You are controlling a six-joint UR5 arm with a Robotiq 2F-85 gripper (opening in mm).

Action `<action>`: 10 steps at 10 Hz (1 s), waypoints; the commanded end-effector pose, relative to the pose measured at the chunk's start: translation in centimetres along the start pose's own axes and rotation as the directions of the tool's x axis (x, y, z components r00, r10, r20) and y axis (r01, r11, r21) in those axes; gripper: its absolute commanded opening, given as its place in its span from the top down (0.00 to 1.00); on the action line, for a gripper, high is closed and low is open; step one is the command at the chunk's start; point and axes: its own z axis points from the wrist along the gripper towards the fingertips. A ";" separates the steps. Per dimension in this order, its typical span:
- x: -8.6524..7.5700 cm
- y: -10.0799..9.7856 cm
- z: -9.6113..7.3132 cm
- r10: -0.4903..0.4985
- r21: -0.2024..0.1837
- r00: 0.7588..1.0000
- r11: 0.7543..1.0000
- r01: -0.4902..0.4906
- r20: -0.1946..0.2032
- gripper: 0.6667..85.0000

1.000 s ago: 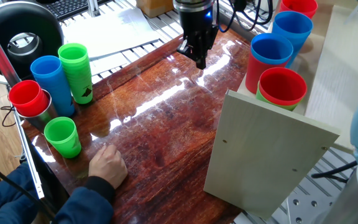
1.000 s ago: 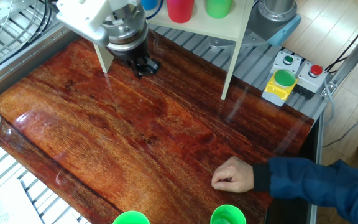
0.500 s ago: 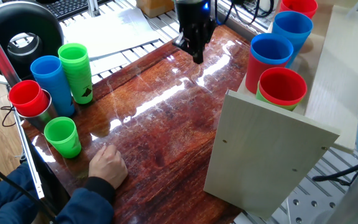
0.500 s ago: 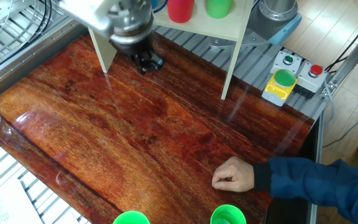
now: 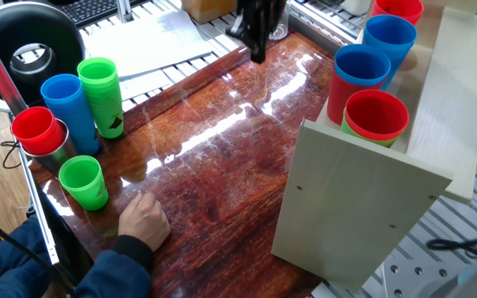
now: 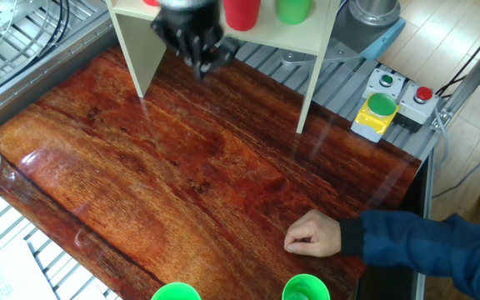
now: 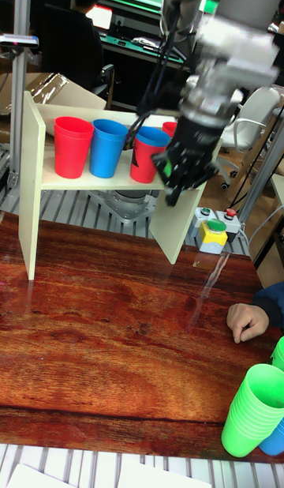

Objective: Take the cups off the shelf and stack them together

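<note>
The pale shelf [image 5: 363,207] [image 7: 31,180] stands at the table's right end. On it sit the cups: a red one [image 5: 376,114] over a green one [image 5: 350,128], two blue ones [image 5: 358,76] [image 5: 388,40] and another red one [image 5: 398,8]. The tall fixed view shows a red cup [image 7: 72,146], a blue cup [image 7: 108,147] and a red cup [image 7: 144,163] in a row. My gripper [image 5: 257,51] [image 6: 200,60] [image 7: 172,189] hangs blurred above the table, close in front of the shelf's front edge. Its fingers look drawn together, with nothing between them.
A tall green stack [image 5: 102,95], a blue cup [image 5: 69,112], a red cup in a metal cup [image 5: 40,132] and a single green cup [image 5: 83,182] stand at the left. A person's hand [image 5: 143,219] rests on the table. A button box [image 6: 382,108] sits beside the shelf.
My gripper has risen and moved toward the shelf's shelf-board height. The cups and the person's hand have stayed put.
</note>
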 end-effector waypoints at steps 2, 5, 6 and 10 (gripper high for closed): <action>0.6 1.1 -3.4 -0.231 0.012 0.968 0.973 0.231 0.101 0.99; 1.0 1.0 -3.2 -0.260 0.010 0.963 0.966 0.260 0.077 0.99; 0.8 1.3 -3.2 -0.254 0.004 0.963 0.967 0.255 0.086 0.99; 0.9 1.3 -3.2 -0.234 0.000 0.969 0.972 0.234 0.080 0.99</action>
